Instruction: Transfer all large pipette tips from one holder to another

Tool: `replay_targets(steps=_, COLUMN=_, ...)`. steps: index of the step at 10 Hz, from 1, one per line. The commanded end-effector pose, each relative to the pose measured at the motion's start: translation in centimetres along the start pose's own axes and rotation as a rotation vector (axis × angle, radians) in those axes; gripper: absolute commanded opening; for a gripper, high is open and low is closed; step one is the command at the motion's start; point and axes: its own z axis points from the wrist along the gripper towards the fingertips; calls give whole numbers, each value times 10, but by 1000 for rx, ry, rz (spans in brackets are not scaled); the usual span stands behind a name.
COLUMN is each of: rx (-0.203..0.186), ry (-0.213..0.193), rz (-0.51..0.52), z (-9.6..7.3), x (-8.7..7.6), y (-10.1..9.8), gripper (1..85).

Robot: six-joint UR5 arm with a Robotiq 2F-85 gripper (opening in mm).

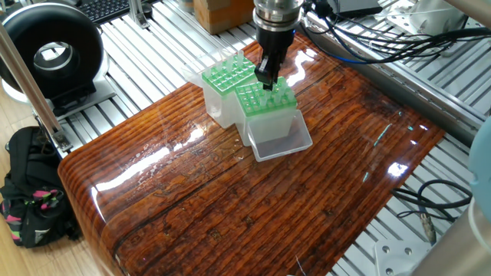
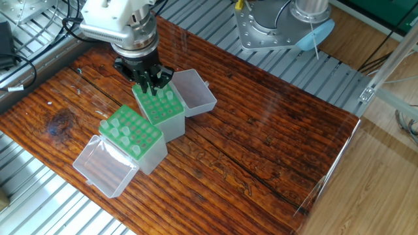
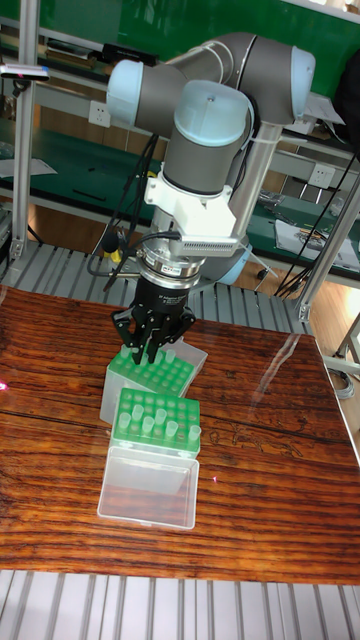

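Gripper (image 2: pixel 147 83) down over 1 of 2 green-topped tip holders on the wooden table (image 2: pixel 261 130).

Its fingers stand close together at the top of the far holder (image 3: pixel 150 376); whether they grip a tip cannot be told. The large pipette tips (image 3: pixel 155 420) stand in the near holder (image 3: pixel 157 428), which touches the other; both clear lids hang open.

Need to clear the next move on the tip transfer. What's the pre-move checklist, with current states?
1. gripper lined up over the near-arm rack: ok, fingers at its top.
2. Tip held between the fingers: cannot tell, hidden.
3. Lids clear of the path: ok, right lid and front lid both lie open.
4. large pipette tips upright in the second rack: ok.
5. Racks flat on the table: ok, side by side.
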Motion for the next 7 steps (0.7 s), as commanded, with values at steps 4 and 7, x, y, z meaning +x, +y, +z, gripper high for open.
replay_targets(steps=4, rx=-9, ry=-12, rz=4, z=1, x=-3, y=2, gripper=203)
replay_targets(steps=7, rx=-4, ry=-4, rz=15, z=-3, x=-1, y=1, gripper=157)
